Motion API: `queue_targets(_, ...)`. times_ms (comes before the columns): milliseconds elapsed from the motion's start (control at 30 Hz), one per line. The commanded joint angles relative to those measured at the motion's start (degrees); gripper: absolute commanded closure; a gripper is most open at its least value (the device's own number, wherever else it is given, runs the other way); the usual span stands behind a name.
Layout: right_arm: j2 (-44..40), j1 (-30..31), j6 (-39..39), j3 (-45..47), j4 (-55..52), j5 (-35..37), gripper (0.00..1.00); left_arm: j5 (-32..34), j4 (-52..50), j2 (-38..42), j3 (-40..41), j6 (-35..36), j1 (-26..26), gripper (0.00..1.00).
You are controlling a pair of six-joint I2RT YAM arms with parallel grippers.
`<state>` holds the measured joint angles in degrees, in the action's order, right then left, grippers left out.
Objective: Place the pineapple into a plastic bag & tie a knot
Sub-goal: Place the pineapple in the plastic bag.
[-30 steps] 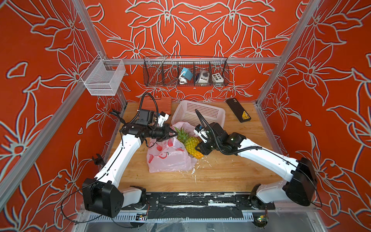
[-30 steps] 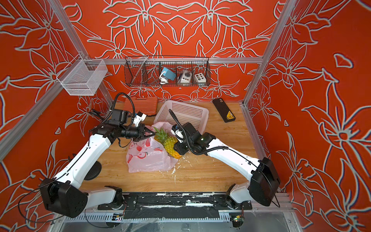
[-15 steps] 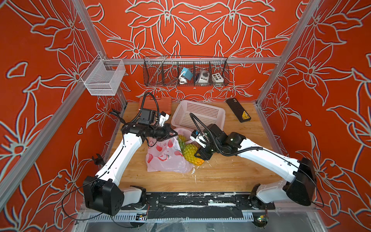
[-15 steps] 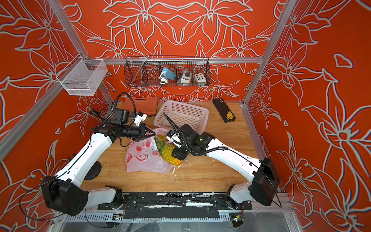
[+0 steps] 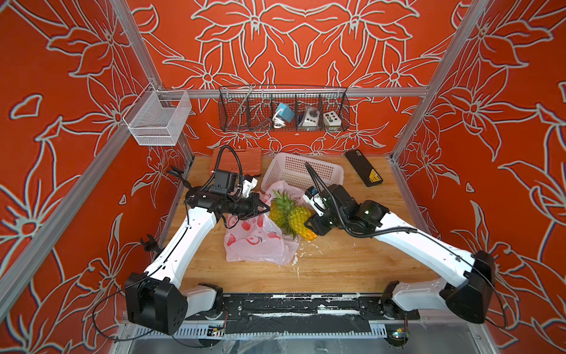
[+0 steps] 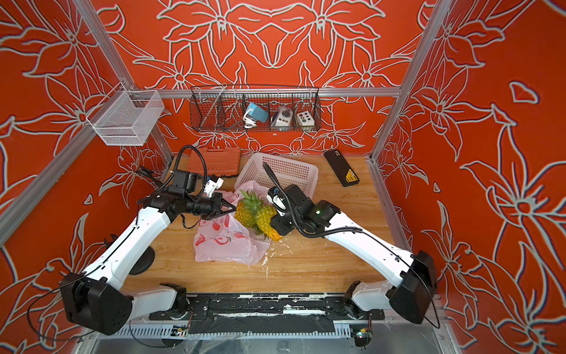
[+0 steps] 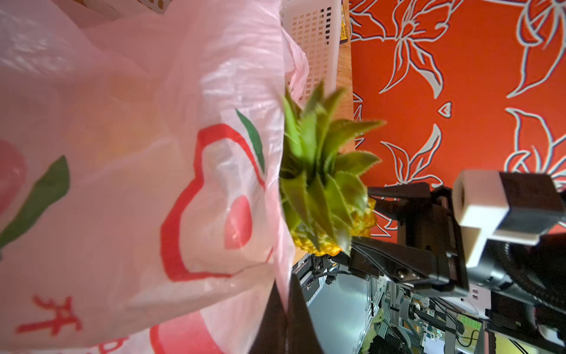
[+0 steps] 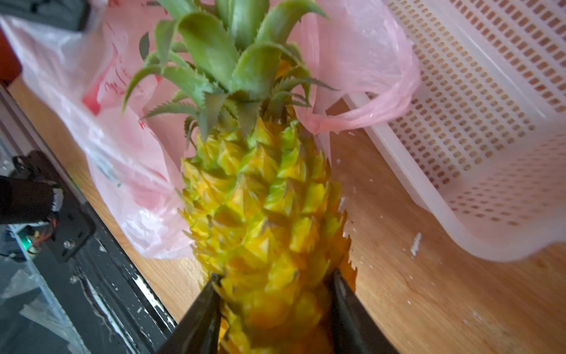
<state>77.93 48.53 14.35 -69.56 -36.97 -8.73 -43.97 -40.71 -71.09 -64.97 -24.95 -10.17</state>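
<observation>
In both top views the right gripper (image 5: 309, 225) is clamping the lower body of the pineapple (image 5: 298, 219), leaves aimed at the mouth of the plastic bag (image 5: 257, 242) on the wooden table (image 5: 352, 263), while the left gripper (image 5: 267, 210) is reaching in level, pinched shut on the bag's rim. The left wrist view is showing thin, limp film (image 7: 147, 171) that will likely sag unless held by its edge. The right wrist view is showing a stiff, spiky, probably heavy pineapple (image 8: 263, 214), best gripped low as here.
</observation>
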Motion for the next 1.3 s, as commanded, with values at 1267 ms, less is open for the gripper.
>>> queue_targets(1267, 10.7, 2.5, 38.1, 7.1, 42.7, -16.1, 1.00, -1.7, 4.9, 2.2, -0.7, -2.1, -1.3, 1.00)
